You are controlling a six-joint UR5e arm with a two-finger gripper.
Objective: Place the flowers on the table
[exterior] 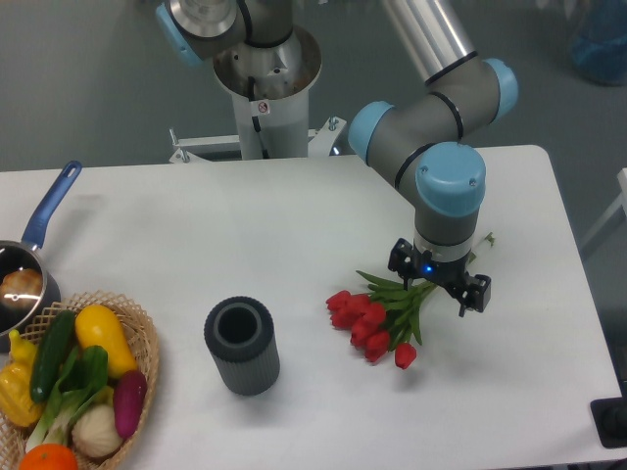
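Observation:
The flowers [370, 321], a bunch of red tulips with green stems and leaves, lie on the white table [294, 225] right of centre. The red heads point left and the stems run up to the right. My gripper [438, 278] points straight down over the stem part of the bunch. Its two black fingers [478, 293] stand wide apart on either side of the stems, so it looks open. The stems under the wrist are hidden, and a stem tip [487, 238] shows beyond it.
A dark grey ribbed cylinder [241, 345] stands upright left of the flowers. A wicker basket [147, 343] of colourful vegetables sits at the front left corner. A pot with a blue handle [39, 230] is at the left edge. The arm's base [265, 88] is behind the table.

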